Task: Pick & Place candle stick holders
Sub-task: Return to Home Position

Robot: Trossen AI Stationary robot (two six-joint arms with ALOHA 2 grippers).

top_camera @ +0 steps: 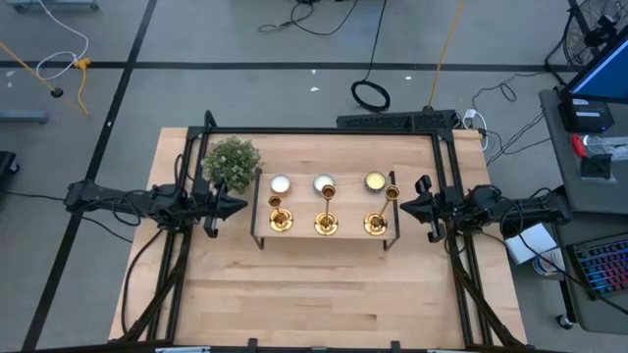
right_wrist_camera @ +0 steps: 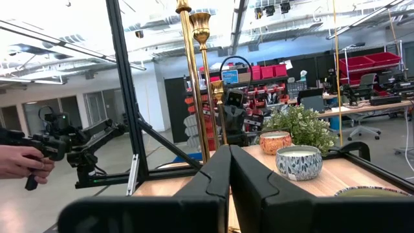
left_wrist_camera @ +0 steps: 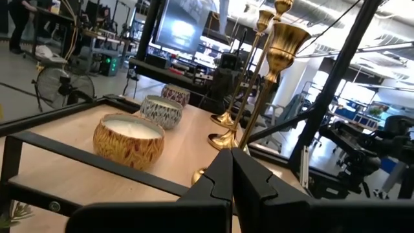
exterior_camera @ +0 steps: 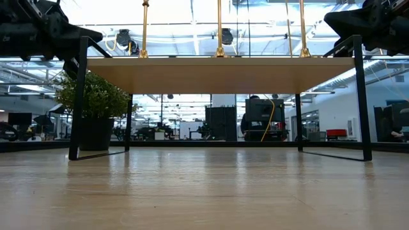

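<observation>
Candle stick holders (top_camera: 325,223), shiny gold, thin-stemmed

An open robotics lab: the pale wooden worktable (top_camera: 324,284) stands on grey concrete floor (top_camera: 245,29), a coiled black cable (top_camera: 371,95) at its twelve o'clock, a backlit computer keyboard (top_camera: 601,267) at three o'clock. Beyond show red plastic storage bins (right_wrist_camera: 268,71), a large dark monitor (left_wrist_camera: 181,26), exposed silver ceiling ducts (left_wrist_camera: 323,8).

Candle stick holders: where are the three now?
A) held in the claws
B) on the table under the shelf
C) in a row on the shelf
C: the high view shows the three candle stick holders lined up on the shelf, with the left claw and right claw empty beside it.
</observation>
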